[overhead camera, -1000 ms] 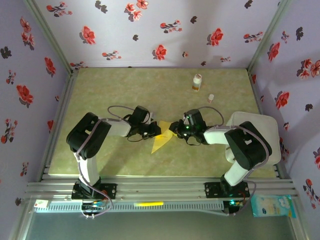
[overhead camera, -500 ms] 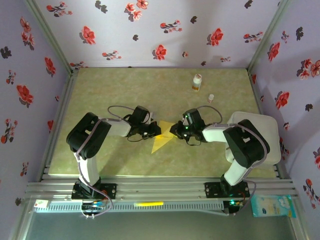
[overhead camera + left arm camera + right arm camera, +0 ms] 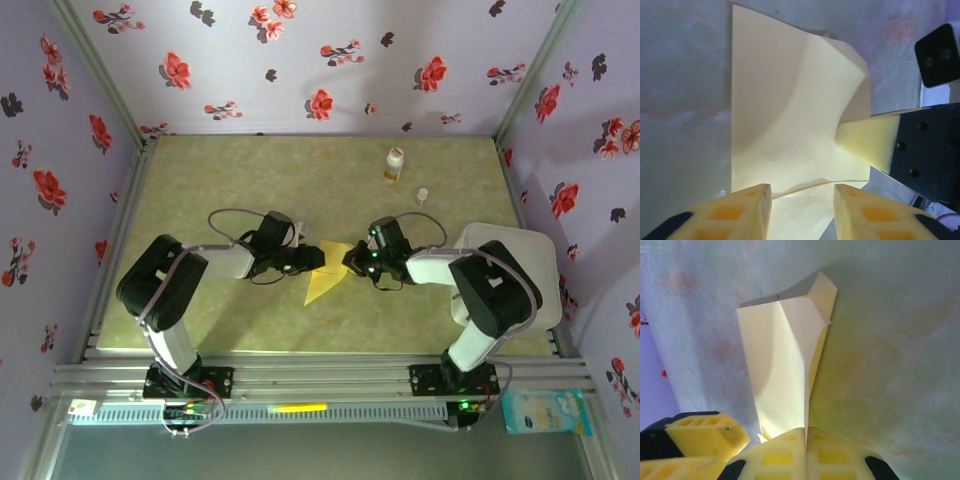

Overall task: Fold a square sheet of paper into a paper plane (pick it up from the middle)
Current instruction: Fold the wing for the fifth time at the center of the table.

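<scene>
**A:** Where the two arms meet at mid-table (image 3: 250,180), what is item one?

**B:** Item one: folded sheet of paper (image 3: 325,283), mustard yellow, pointed outline, tip towards the arm bases. It lies between the two grippers, one edge lifted off the surface.

**A:** Item two?

**B:** Right gripper (image 3: 349,263). In its wrist view (image 3: 805,440) the jaws are pressed together with the paper's (image 3: 780,365) edge pinched between them. The sheet runs away from the pads with one raised crease. The left wrist view shows a right finger pad (image 3: 867,145) nipping the paper's (image 3: 785,125) side, which bows upward there.

**A:** Item three?

**B:** Left gripper (image 3: 318,259), at the paper's other side. In its own view (image 3: 802,200) the jaws stand apart and grasp nothing, and the sheet shows in the gap between them. Whether the pads touch the paper, I cannot tell.

**A:** Sundries?

**B:** Small white-and-orange bottle (image 3: 394,165), upright, far side of the table. Small white piece (image 3: 422,196) near it. Both are well apart from the paper
</scene>
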